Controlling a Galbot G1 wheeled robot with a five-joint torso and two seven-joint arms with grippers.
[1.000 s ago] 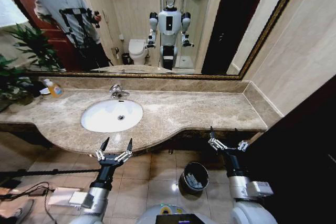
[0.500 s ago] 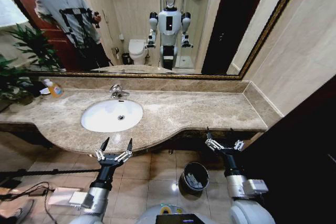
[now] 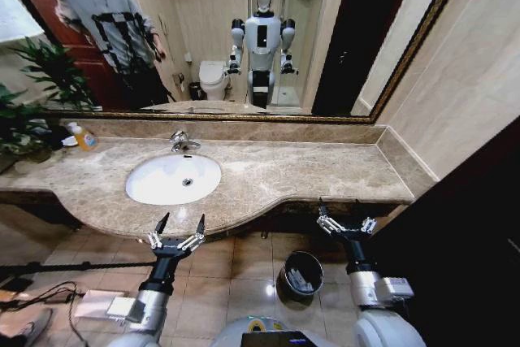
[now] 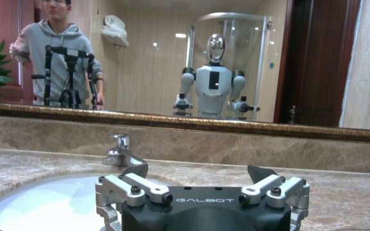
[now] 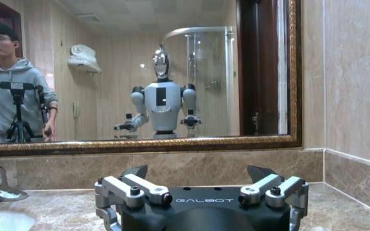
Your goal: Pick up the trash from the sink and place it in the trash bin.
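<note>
The white oval sink (image 3: pixel 162 184) with its chrome tap (image 3: pixel 183 142) is set in the beige marble countertop (image 3: pixel 309 172). On the floor below the counter's front edge stands the small dark trash bin (image 3: pixel 300 272), with pale trash (image 3: pixel 299 284) lying inside it. My left gripper (image 3: pixel 181 222) hangs open just in front of the counter edge, below the basin. My right gripper (image 3: pixel 340 205) is open at the counter edge, up and to the right of the bin. The left wrist view has the left gripper (image 4: pixel 198 170) open before the basin (image 4: pixel 37 207). The right gripper (image 5: pixel 198 171) holds nothing.
A white-capped soap bottle (image 3: pixel 83 136) and a leafy plant (image 3: pixel 24 111) stand at the counter's far left. A large mirror (image 3: pixel 244 30) backs the counter. Cables and a pale box (image 3: pixel 97 305) lie on the floor at left. A dark panel (image 3: pixel 471 233) closes the right side.
My right gripper has shifted slightly left along the counter edge. The left gripper has stayed still.
</note>
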